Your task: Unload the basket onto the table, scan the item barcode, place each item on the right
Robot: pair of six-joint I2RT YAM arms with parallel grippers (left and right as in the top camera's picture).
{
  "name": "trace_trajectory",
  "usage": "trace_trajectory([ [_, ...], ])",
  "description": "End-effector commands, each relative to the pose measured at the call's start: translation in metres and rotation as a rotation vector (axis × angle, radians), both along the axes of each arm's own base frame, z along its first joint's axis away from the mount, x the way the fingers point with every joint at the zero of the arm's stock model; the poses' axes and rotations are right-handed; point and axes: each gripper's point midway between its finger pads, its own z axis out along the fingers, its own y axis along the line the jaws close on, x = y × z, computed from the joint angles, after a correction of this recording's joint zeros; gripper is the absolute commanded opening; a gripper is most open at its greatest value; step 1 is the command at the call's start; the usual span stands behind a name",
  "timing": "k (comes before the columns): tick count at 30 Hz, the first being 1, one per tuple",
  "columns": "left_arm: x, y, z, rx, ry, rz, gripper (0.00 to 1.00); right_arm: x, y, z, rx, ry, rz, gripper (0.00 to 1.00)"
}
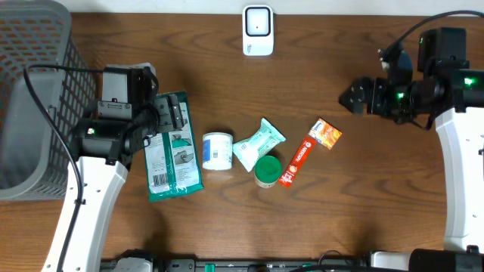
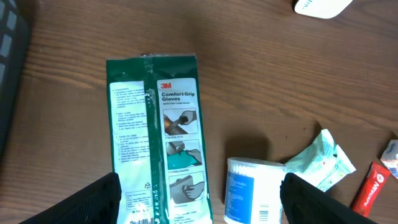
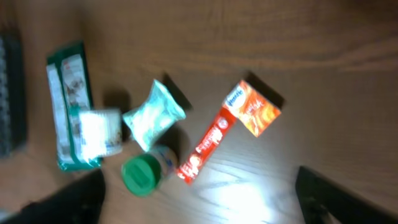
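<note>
Overhead: glove packet [image 1: 172, 151] is laid flat beside the basket [image 1: 30, 91]. It is flanked by a white tub [image 1: 218, 150], with the scanner [image 1: 258, 30] well apart.

Left wrist: the packet's green-and-white printed face is turned up and its long axis is pointed toward the far edge. The left gripper [image 2: 199, 193] fingers [image 2: 93, 202] are spread above it.

Right wrist: the right gripper [image 3: 202, 199] fingers [image 3: 336, 199] are spread, and nothing is pinched.

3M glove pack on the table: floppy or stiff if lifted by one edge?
Likely floppy: the 3M glove pack is a flat, thin film sleeve lying flush on the table, so it may sag from an edge grip. The glossy wrap suggests it is slippery. Probably light; won't roll.
</note>
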Motion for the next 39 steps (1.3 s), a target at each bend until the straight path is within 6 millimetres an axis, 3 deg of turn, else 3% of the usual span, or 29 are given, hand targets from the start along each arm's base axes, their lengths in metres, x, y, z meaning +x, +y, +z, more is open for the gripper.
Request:
trace_trajectory([
  [1, 0.004, -0.002, 0.009, -0.004, -0.022, -0.010, 0.81, -0.006, 0.003, 0.001, -0.044, -0.014, 0.092, 0.01],
  [10, 0.005, -0.002, 0.010, -0.005, -0.030, -0.010, 0.81, -0.019, -0.019, -0.038, -0.228, 0.090, 0.073, 0.01],
  [18, 0.005, -0.002, 0.010, -0.005, -0.029, -0.010, 0.82, 0.004, -0.026, -0.116, -0.272, 0.026, 0.050, 0.01],
  [24, 0.005, -0.002, 0.010, -0.005, -0.029, -0.010, 0.82, 0.026, -0.028, -0.139, -0.282, -0.086, 0.021, 0.03],
  [26, 0.005, -0.002, 0.010, -0.005, -0.028, -0.010, 0.81, 0.029, -0.028, -0.147, -0.255, -0.095, -0.033, 0.12],
  [28, 0.005, -0.002, 0.009, -0.005, -0.027, -0.010, 0.81, 0.029, -0.022, -0.152, -0.210, -0.081, -0.054, 0.33],
  [30, 0.005, -0.002, 0.009, -0.005, -0.026, -0.010, 0.81, 0.028, -0.017, -0.151, -0.185, -0.061, -0.034, 0.41],
  [37, 0.009, -0.003, -0.006, 0.000, 0.021, -0.010, 0.81, 0.030, -0.017, -0.103, -0.196, -0.034, 0.011, 0.69],
  [39, 0.009, -0.003, -0.014, 0.004, 0.049, -0.010, 0.81, 0.025, -0.007, -0.095, -0.158, -0.023, 0.073, 0.80],
])
